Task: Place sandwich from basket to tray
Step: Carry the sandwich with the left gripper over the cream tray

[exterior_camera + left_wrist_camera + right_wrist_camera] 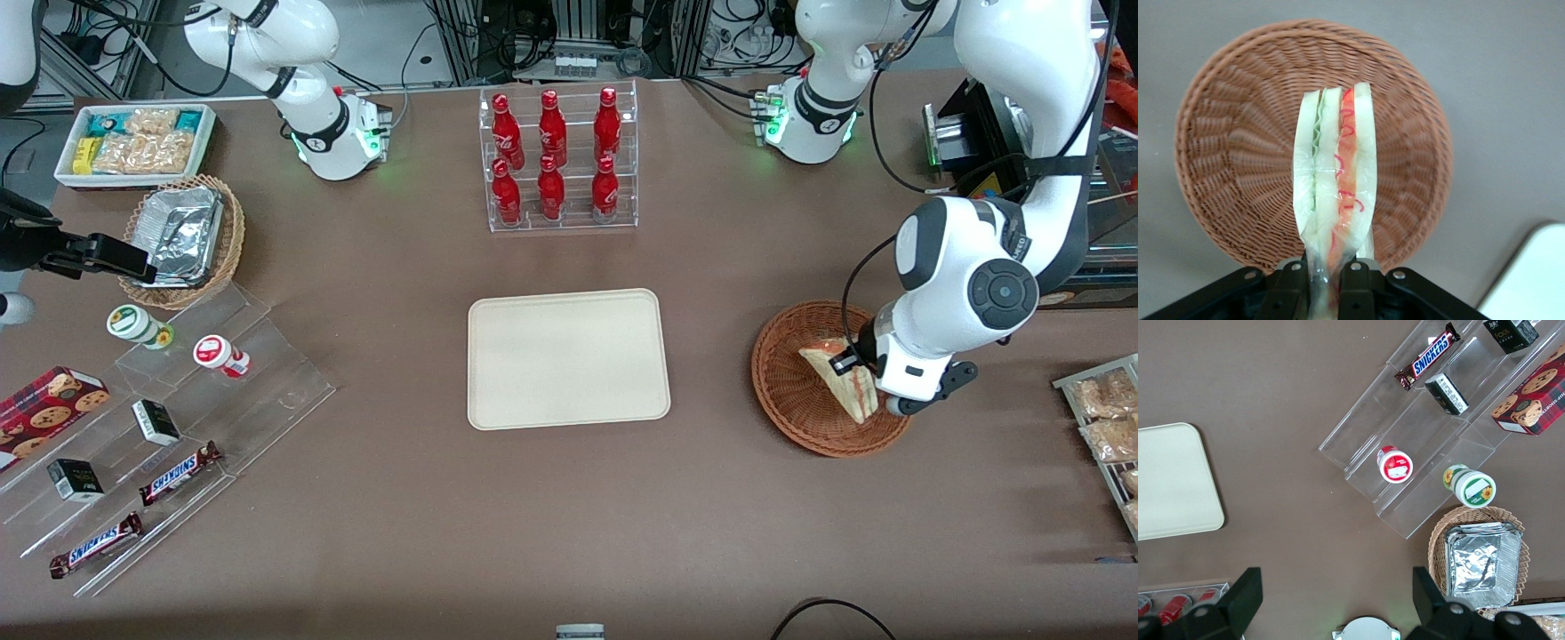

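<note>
One sandwich (pixel 840 378) is the item being handled. In the front view, my gripper (pixel 876 391) is positioned low over the basket (pixel 787 391), toward the working arm's end of the table, and my wrist is covering part of the sandwich. The wedge is showing above the basket's floor with its pale bread face turned toward the tray (pixel 567 358). The tray is lying flat near the table's middle, well apart from the basket, with nothing on it; it is the drop-off surface, so the sandwich is not yet delivered.

In the left wrist view, my fingers (pixel 1290 280) are closing on one end of the sandwich (pixel 1335 180), one on each bread face, and the clear wrap is bunching between them. The wedge is extending straight out from my fingertips, cut edge facing the camera, with green filling on one side and red and orange on the other. Gripping across the bread faces is keeping the layers pressed together. The basket (pixel 1231 133) is sitting directly beneath the wedge, and I am judging it slightly raised off the weave, though contact cannot be ruled out. A tray corner (pixel 1531 280) is showing near the basket.

In the right wrist view, the tray (pixel 1171 480) is appearing bare; the sandwich is not visible.
</note>
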Action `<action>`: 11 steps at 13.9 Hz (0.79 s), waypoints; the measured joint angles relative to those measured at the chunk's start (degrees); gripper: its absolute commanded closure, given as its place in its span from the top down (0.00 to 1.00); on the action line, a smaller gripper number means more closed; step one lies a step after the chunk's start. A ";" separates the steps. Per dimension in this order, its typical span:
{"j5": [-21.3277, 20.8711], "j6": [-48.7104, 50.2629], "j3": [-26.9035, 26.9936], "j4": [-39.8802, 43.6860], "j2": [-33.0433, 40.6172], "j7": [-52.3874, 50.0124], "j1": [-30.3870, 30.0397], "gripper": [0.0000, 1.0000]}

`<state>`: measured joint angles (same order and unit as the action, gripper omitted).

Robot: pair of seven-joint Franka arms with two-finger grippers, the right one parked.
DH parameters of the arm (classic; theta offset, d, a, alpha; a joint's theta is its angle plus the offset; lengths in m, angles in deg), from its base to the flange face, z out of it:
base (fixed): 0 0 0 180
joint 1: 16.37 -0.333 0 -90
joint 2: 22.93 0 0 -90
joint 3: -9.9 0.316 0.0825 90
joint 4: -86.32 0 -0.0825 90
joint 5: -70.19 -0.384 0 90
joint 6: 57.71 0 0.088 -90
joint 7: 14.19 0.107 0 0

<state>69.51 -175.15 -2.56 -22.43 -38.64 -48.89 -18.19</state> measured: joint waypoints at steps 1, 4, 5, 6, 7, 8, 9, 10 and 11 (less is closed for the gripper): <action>-0.03 0.41 -1.33 0.27 -0.01 0.93 0.08 0.00; -0.54 0.49 -5.30 0.29 -0.10 3.32 0.27 0.00; -1.26 0.51 -6.77 0.29 -0.23 4.14 0.30 0.00; -1.84 0.51 -8.26 0.34 -0.54 5.04 0.33 0.00; -2.08 0.51 -9.85 0.61 -1.17 5.66 0.36 0.00; -2.14 0.50 -11.55 1.32 -2.28 5.76 0.40 0.00; -2.19 0.47 -13.33 2.38 -3.81 5.63 0.48 0.00; -2.33 0.42 -14.75 3.60 -5.50 5.30 0.79 0.00; -2.55 0.36 -15.58 5.26 -7.52 4.96 1.78 0.00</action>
<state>66.95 -174.78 -18.14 -17.18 -46.16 -43.93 -16.41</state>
